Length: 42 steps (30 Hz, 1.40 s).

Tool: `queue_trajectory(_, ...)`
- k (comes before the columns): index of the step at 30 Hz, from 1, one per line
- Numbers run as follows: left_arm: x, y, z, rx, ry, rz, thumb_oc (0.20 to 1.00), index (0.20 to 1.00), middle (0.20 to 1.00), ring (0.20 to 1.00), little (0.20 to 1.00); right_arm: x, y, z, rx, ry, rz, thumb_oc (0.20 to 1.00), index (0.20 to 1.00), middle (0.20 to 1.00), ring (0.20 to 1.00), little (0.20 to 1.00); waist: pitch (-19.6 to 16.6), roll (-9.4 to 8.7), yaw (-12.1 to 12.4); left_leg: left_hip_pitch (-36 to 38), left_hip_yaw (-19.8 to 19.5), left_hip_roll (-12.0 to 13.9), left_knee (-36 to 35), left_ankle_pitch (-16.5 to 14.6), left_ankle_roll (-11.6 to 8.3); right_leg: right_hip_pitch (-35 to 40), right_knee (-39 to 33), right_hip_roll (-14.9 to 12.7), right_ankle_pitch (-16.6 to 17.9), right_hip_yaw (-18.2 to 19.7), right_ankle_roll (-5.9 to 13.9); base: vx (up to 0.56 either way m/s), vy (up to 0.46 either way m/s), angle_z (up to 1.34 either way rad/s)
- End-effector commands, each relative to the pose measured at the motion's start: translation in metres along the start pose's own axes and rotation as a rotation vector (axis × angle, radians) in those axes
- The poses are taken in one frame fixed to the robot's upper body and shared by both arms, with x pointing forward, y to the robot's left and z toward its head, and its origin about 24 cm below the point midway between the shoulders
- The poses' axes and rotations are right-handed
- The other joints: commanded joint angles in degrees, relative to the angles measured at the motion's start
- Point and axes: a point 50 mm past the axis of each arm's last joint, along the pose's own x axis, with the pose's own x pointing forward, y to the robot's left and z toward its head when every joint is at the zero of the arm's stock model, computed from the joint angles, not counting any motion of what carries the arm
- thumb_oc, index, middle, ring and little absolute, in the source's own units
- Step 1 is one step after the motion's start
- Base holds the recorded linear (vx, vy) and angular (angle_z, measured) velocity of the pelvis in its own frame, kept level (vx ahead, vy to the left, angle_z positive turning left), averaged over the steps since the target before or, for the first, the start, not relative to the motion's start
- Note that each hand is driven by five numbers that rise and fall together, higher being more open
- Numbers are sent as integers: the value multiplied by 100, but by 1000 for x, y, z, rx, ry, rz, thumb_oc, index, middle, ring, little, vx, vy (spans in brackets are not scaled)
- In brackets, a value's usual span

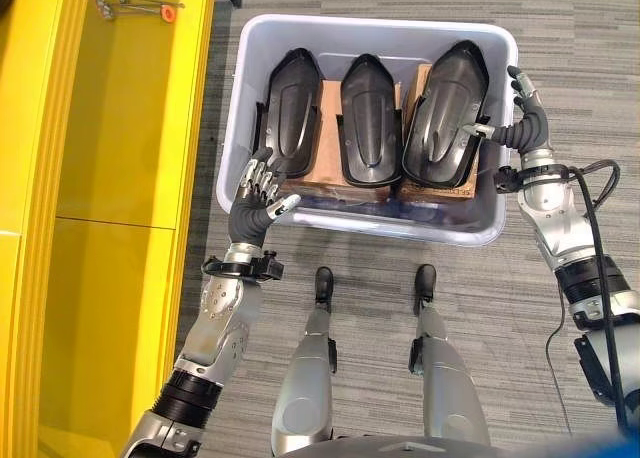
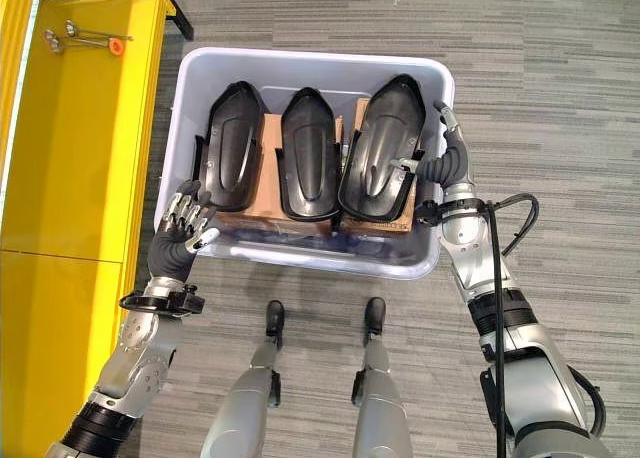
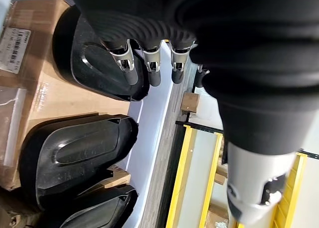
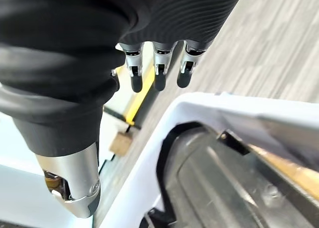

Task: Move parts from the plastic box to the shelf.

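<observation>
A pale plastic box (image 1: 380, 22) stands on the floor in front of me. Three black moulded parts lie side by side in it on cardboard (image 1: 333, 128): a left part (image 1: 290, 103), a middle part (image 1: 370, 118) and a larger right part (image 1: 448, 108). My left hand (image 1: 258, 203) hovers at the box's near left corner, fingers relaxed and open, holding nothing. My right hand (image 1: 525, 123) is at the box's right rim with its fingers straight. Its thumb reaches in to the right part's edge. In the left wrist view, the left hand's fingers (image 3: 144, 71) hang over the left part (image 3: 99, 63).
A yellow shelf (image 1: 120, 128) runs along my left side, close to the box. Small metal tools with an orange piece (image 1: 140, 6) lie on its far end. Grey striped carpet (image 1: 570, 38) surrounds the box on the right and beyond.
</observation>
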Motion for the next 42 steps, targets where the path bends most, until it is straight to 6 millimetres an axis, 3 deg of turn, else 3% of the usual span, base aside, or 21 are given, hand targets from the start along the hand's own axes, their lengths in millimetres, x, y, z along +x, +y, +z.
queue_trajectory(1, -1, -2, 28, 24, -123, -51, 1000, 1000, 1000, 1000, 1000, 23, -4, 45, 105, -154, -79, 1000, 1000, 1000, 1000, 1000, -104, -183, 46, 380, 70, 264, 26, 6, -145, 122, 362, -579, -74, 65, 414, 0, 0, 0)
queue_trajectory(14, -1, -10, 27, 4, -111, -89, 1000, 1000, 1000, 1000, 1000, 38, 20, 40, 183, -34, -38, 1000, 1000, 1000, 1000, 1000, -28, -61, 203, 269, 26, 244, 26, 75, -144, -15, 435, -564, -71, 81, 388, 0, 0, 0)
queue_trajectory(35, -1, -12, 28, 5, -114, -83, 1000, 1000, 1000, 1000, 1000, 26, 10, 3, 143, 97, -119, 1000, 1000, 1000, 1000, 1000, 78, -27, 124, 205, 39, 219, 26, 32, -116, -160, 524, -550, -100, 108, 393, 0, 0, 0)
queue_trajectory(42, -2, -8, 28, 11, -121, -54, 1000, 1000, 1000, 1000, 1000, 18, 12, 18, 162, -10, -112, 1000, 1000, 1000, 1000, 1000, 72, -76, 54, 229, 48, 229, 26, 9, -120, -139, 505, -541, -100, 113, 399, 0, 0, 0)
